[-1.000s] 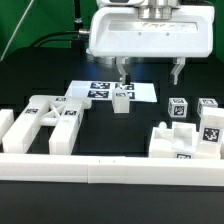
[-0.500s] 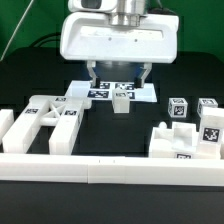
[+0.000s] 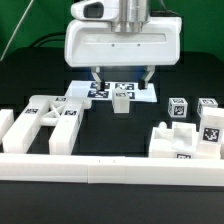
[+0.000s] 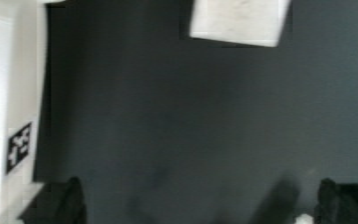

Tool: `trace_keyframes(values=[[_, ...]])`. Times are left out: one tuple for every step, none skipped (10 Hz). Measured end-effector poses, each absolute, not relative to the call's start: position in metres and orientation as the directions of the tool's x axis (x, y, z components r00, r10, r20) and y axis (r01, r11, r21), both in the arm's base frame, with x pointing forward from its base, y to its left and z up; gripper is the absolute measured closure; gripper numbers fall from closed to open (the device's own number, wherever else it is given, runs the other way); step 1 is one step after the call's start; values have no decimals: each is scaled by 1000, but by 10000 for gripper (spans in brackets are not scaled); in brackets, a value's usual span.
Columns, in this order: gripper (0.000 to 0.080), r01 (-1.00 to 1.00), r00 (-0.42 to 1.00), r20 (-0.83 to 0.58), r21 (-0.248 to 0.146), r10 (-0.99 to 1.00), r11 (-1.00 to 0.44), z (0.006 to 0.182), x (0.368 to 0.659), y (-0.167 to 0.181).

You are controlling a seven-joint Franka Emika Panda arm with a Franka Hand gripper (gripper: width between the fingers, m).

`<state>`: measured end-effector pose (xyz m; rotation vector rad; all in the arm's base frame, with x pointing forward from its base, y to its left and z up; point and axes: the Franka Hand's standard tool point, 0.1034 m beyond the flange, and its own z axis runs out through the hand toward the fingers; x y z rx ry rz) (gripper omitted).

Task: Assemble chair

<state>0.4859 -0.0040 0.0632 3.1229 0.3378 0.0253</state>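
The chair's white parts lie apart on the black table. A small tagged block (image 3: 122,98) stands at the front edge of the marker board (image 3: 100,89). A cut-out frame (image 3: 50,116) lies at the exterior view's left. Tagged blocks (image 3: 177,108) and a notched piece (image 3: 172,140) are at the right. My gripper (image 3: 122,77) hangs open above the table in front of the small block, holding nothing. In the wrist view the gripper (image 4: 202,205) shows two dark fingertips (image 4: 60,200) far apart over bare table, with a white piece (image 4: 240,20) ahead.
A long white border rail (image 3: 110,166) runs across the front of the table. A white block (image 3: 8,126) sits at the far left beside the frame. The cut-out frame's edge (image 4: 2,100) shows in the wrist view.
My gripper has swung from the exterior view's right to the centre, in front of the small block, then eased slightly back right. It stayed open. No part has moved.
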Motion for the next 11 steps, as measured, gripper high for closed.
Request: trace_keyframes(values=[[150, 208, 976, -61, -19, 209, -978, 63, 483, 0], [150, 204, 969, -133, -29, 206, -979, 64, 480, 1], [150, 201, 961, -185, -41, 205, -979, 63, 478, 3], [150, 188, 947, -254, -57, 196, -981, 61, 475, 5], [150, 186, 935, -295, -66, 198, -980, 59, 475, 6], [150, 185, 912, -357, -82, 202, -979, 57, 472, 6], [150, 186, 898, -390, -86, 205, -979, 52, 472, 4], [150, 202, 860, -462, -77, 215, -976, 50, 466, 3], [150, 196, 836, -517, -30, 183, -980, 46, 461, 1], [150, 202, 784, -597, -16, 172, -979, 42, 453, -2], [150, 204, 753, -634, -27, 175, -979, 38, 457, -7]])
